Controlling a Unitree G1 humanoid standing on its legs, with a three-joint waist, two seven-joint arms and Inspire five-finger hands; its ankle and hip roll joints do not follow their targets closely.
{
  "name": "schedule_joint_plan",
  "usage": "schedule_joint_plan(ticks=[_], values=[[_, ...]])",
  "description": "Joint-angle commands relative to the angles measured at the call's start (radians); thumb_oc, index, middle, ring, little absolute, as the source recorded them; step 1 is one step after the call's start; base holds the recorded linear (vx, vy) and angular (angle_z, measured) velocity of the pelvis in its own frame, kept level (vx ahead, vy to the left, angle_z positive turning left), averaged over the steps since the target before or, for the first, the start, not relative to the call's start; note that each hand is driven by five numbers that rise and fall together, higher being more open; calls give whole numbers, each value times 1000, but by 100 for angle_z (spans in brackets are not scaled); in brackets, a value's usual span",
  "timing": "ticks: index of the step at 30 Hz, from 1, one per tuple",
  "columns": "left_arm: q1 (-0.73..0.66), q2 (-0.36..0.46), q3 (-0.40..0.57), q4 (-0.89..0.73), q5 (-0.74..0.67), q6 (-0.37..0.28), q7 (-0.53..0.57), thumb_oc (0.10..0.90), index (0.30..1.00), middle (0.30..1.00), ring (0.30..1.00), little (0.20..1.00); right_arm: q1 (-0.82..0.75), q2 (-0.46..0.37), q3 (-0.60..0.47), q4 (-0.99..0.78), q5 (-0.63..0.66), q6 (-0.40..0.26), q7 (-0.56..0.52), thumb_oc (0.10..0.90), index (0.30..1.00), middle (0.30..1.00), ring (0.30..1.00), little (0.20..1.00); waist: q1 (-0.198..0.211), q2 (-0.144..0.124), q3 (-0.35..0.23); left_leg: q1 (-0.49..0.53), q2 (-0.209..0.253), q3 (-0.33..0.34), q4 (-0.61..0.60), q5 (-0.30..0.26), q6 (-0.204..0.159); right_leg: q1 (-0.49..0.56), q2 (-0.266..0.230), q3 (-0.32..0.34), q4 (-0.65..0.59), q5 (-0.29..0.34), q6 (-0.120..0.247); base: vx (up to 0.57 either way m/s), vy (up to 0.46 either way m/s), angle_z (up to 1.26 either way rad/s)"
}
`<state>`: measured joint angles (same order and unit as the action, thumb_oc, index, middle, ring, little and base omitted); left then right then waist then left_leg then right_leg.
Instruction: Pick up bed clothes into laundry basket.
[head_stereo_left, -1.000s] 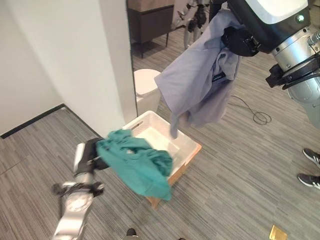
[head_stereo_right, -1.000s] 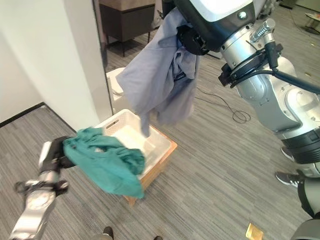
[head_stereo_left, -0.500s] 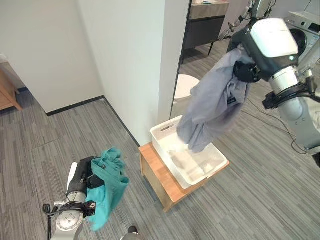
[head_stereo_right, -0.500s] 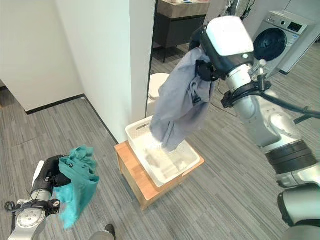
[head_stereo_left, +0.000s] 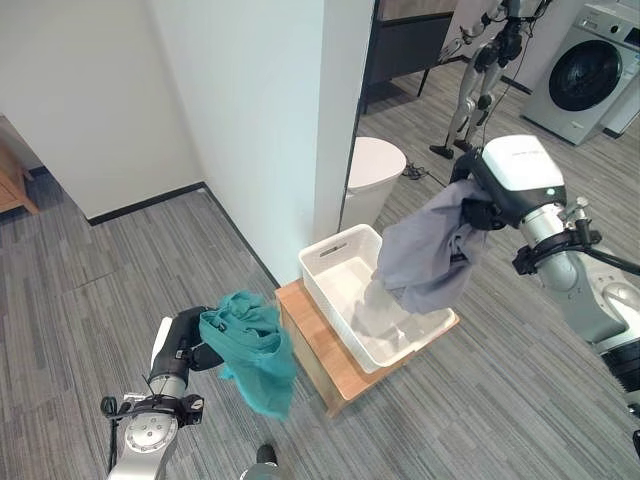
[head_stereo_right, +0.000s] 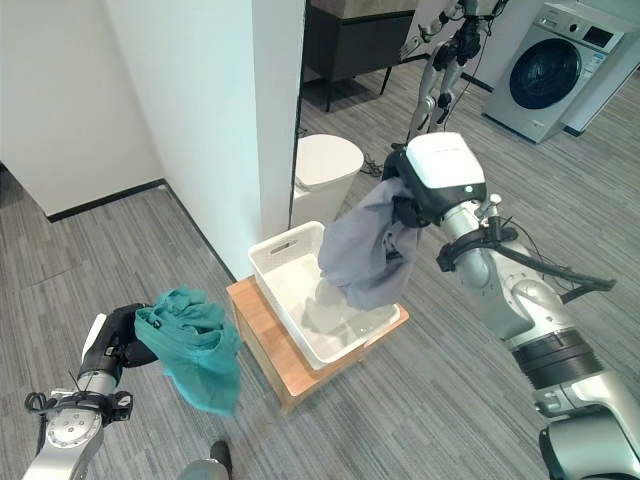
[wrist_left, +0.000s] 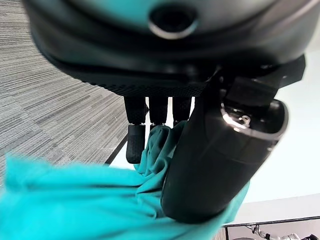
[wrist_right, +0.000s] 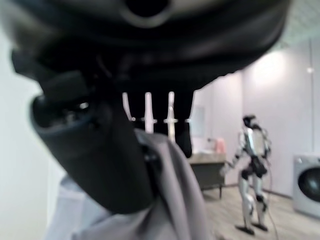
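Over the white laundry basket (head_stereo_left: 340, 265), which sits on a low wooden stand (head_stereo_left: 320, 350), the right hand (head_stereo_left: 478, 213) grips a grey garment (head_stereo_left: 425, 255) whose lower folds hang into the basket. Left of the stand, the left hand (head_stereo_left: 190, 340) is clenched on a teal garment (head_stereo_left: 250, 350) that dangles above the floor (head_stereo_left: 90, 270).

looks like a robot test lab dressed up as a home laundry corner — grey striped carpet-tile floor (head_stereo_left: 90, 290), plain white walls, and a front-loading washing machine (head_stereo_left: 588, 70) in the far corner. there's another humanoid robot (head_stereo_left: 480, 60) just standing in the back, which no normal flat has. a dark cabinet (head_stereo_right: 355, 40) sits behind the white partition wall (head_stereo_left: 270, 120), next to a round white stool (head_stereo_left: 375, 165).
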<state>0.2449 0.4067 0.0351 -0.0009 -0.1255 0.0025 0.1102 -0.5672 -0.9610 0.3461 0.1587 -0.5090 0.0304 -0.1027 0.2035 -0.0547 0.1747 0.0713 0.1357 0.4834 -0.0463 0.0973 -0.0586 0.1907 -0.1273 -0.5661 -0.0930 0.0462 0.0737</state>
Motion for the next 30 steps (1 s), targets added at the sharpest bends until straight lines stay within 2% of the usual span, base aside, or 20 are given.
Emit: schedule_joint_plan(ticks=[1, 10, 13, 17, 21, 27, 28, 29, 30], values=[[-80, 45, -44, -99, -32, -129, 1, 400, 300, 300, 300, 300, -160, -9, -48, 66, -6, 10, -57, 400, 300, 300, 300, 300, 52, -24, -92, -60, 101, 8, -41, -50, -52, 73, -54, -40, 6, -173, 57, 0, 0, 0], [-99, 48, -66, -91, -35, -128, -7, 400, 300, 300, 300, 300, -155, 75, -21, 70, -11, 4, -49, 400, 300, 300, 300, 300, 80, -50, -72, -82, 97, -9, -41, -60, -47, 63, -56, -52, 6, -167, 60, 8, 26, 3], [-111, 47, -82, -86, -45, -129, -7, 400, 300, 300, 300, 300, -154, 131, 17, 108, -9, 4, -41, 400, 300, 300, 300, 300, 101, -68, -60, -91, 94, -14, -41, -64, -44, 57, -56, -55, 6, -164, 61, 3, 28, 6], [-128, 54, -92, -72, -46, -127, -6, 400, 300, 300, 300, 300, -159, 159, 61, 164, -53, 11, -34, 400, 300, 300, 300, 300, 124, -87, -42, -107, 94, -23, -41, -63, -45, 49, -53, -63, 6, -159, 61, -5, -2, 9], [-146, 57, -101, -59, -49, -127, -5, 400, 300, 300, 300, 300, -159, 191, 89, 234, -65, 21, -32, 400, 300, 300, 300, 300, 133, -92, -29, -120, 93, -27, -41, -62, -45, 43, -52, -66, 6, -159, 60, -14, -1, 14], [-146, 58, -107, -38, -59, -132, -7, 400, 300, 300, 300, 300, -117, 236, 85, 401, -56, 44, -31, 400, 300, 300, 300, 300, 140, -77, -10, -132, 84, -32, -41, -61, -43, 40, -60, -78, 6, -154, 64, -15, 15, 5], [-144, 59, -104, -34, -62, -134, -5, 400, 300, 300, 300, 300, -103, 250, 76, 449, -43, 51, -31, 728, 792, 792, 792, 792, 138, -68, -7, -133, 80, -32, -41, -62, -42, 39, -64, -79, 6, -152, 66, -12, 23, 5], [-144, 61, -103, -28, -61, -132, -4, 400, 300, 300, 300, 300, -103, 251, 74, 457, -42, 52, -34, 800, 900, 900, 900, 900, 135, -64, -6, -134, 78, -32, -41, -63, -41, 38, -67, -78, 6, -151, 67, 0, 0, 0], [-144, 61, -103, -27, -61, -133, -3, 400, 300, 300, 300, 300, -103, 251, 74, 458, -42, 51, -34, 800, 900, 900, 900, 900, 135, -64, -6, -134, 78, -32, -41, -63, -41, 38, -67, -78, 6, -151, 67, 0, 0, 0]])
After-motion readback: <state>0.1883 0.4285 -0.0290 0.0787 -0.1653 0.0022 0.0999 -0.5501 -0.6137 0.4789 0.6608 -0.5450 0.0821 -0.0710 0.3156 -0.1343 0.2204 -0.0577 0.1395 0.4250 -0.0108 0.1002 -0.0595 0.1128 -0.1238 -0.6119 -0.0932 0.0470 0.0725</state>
